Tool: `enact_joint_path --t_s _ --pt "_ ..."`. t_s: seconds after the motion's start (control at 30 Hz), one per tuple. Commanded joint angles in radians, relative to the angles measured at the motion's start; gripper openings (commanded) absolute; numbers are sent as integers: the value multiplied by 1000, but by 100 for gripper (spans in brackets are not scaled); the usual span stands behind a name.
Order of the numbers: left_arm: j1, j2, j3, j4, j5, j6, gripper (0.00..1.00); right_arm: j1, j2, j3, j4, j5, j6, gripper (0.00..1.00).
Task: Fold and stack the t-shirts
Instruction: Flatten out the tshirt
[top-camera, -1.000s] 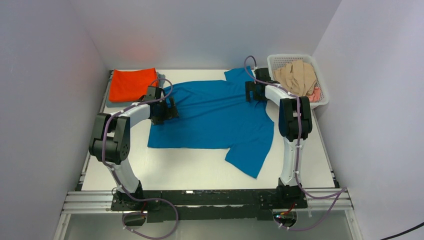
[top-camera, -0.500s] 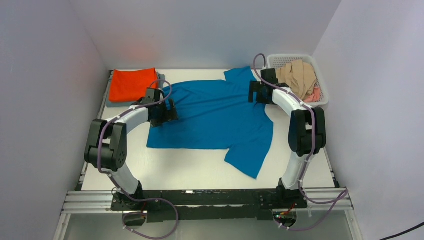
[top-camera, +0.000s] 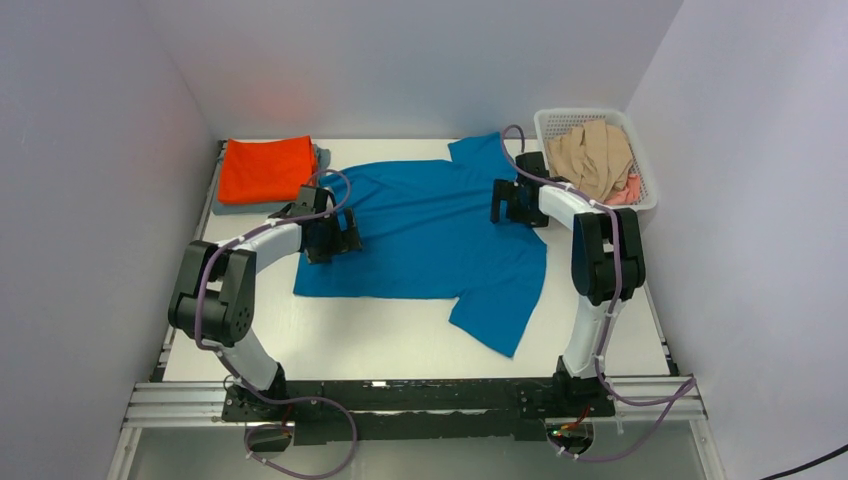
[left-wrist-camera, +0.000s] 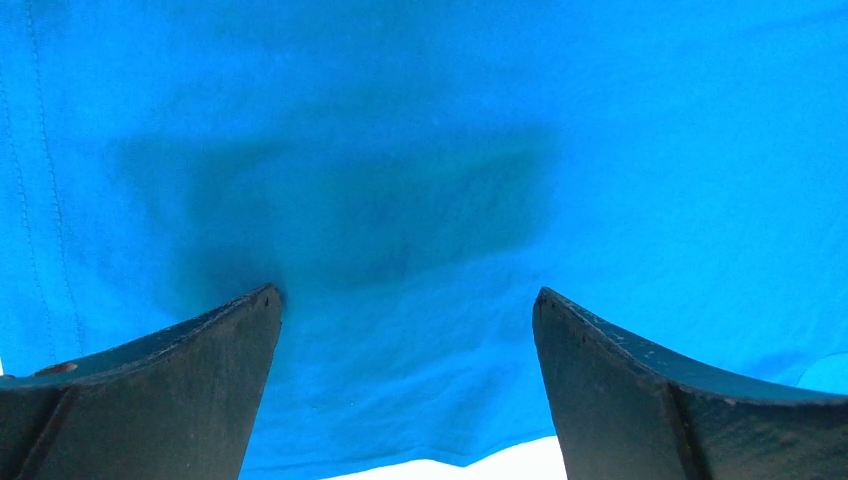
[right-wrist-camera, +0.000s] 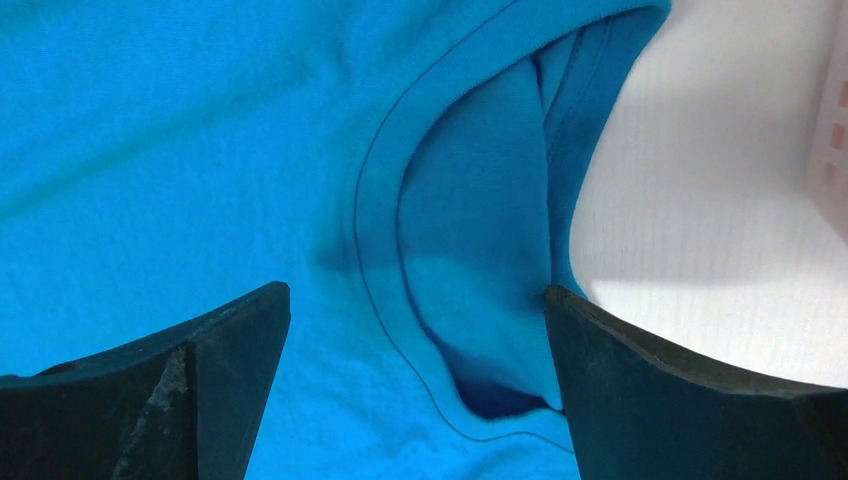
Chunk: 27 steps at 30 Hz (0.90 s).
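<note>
Top view. A white lattice basket (top-camera: 645, 196) stands at the far right corner of the surface (top-camera: 380, 335). It holds a crumpled beige t-shirt (top-camera: 592, 155), with a pink t-shirt (top-camera: 628, 188) showing at its near side. At the far left corner a folded orange t-shirt (top-camera: 265, 168) lies on a grey t-shirt (top-camera: 322, 157), of which only the edges show. A teal-blue t-shirt (top-camera: 430, 235) is spread flat across the middle of the surface, collar toward the basket, one sleeve pointing to the near edge.

The left tool (top-camera: 338, 237) is over the hem end of the teal-blue t-shirt. The right tool (top-camera: 505, 203) is over the collar end.

Left wrist view. The left tool (left-wrist-camera: 404, 293) has its fingers (left-wrist-camera: 215, 340) spread wide above smooth teal cloth and grips nothing. A strip of the surface (left-wrist-camera: 480, 468) shows below the cloth edge.

Right wrist view. The right tool (right-wrist-camera: 415, 290) is likewise spread wide and empty, the collar opening lying between its fingers (right-wrist-camera: 640, 370). The basket (right-wrist-camera: 835, 130) wall appears at the right edge. Whether either tool touches the cloth cannot be told.
</note>
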Motion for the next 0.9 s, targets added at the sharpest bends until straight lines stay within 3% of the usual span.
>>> enact_joint_path --t_s 0.0,0.37,0.67,0.87 --pt "-1 13 -9 15 -10 -18 99 1 24 -1 26 33 21 100" --pt "4 15 -39 -18 -79 -25 99 0 51 -21 -21 235 26 100" --pt "7 15 -47 -37 -101 -31 99 -12 61 -25 -38 311 59 100" --pt "9 1 -70 -39 -106 -35 99 -33 16 -125 15 236 108 100"
